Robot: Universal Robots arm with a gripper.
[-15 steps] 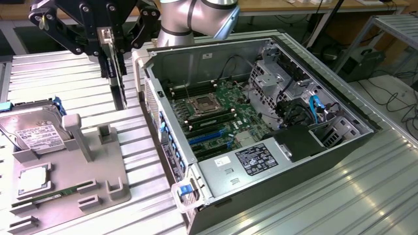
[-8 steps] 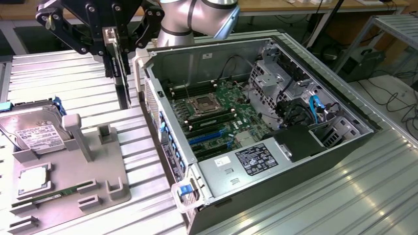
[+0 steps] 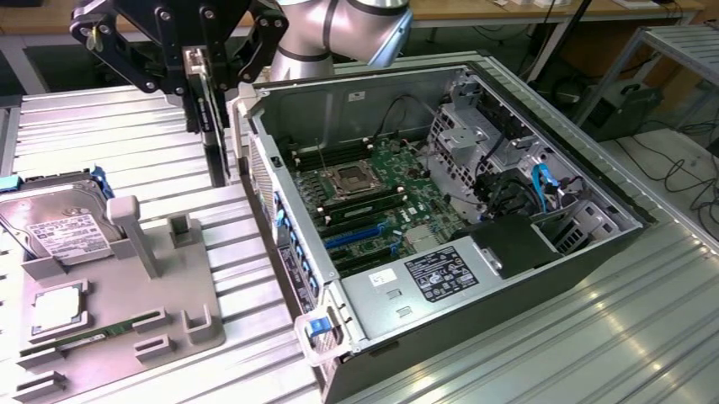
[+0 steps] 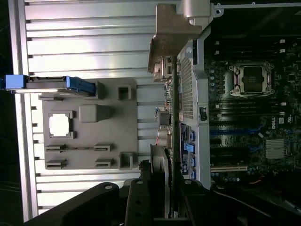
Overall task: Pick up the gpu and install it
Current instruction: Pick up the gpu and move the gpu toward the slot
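Observation:
My gripper (image 3: 200,77) is shut on the gpu (image 3: 214,126), which hangs on edge, up in the air, just off the open computer case (image 3: 450,210) on the exterior view's left. In the wrist view the gpu (image 4: 172,113) runs as a thin green edge from my gripper (image 4: 162,200) to its silver end bracket (image 4: 169,33), with the black cooler beside it. It hovers between the grey holder (image 4: 89,127) and the case wall. The motherboard (image 3: 376,198) with its blue slots (image 3: 357,236) lies exposed inside the case.
The grey holder (image 3: 124,295) on the slatted metal table (image 3: 146,135) carries a hard drive (image 3: 56,225) with a white label, a processor (image 3: 56,308) and a memory stick (image 3: 96,333). Drive cages and cables (image 3: 517,185) crowd the case's far end.

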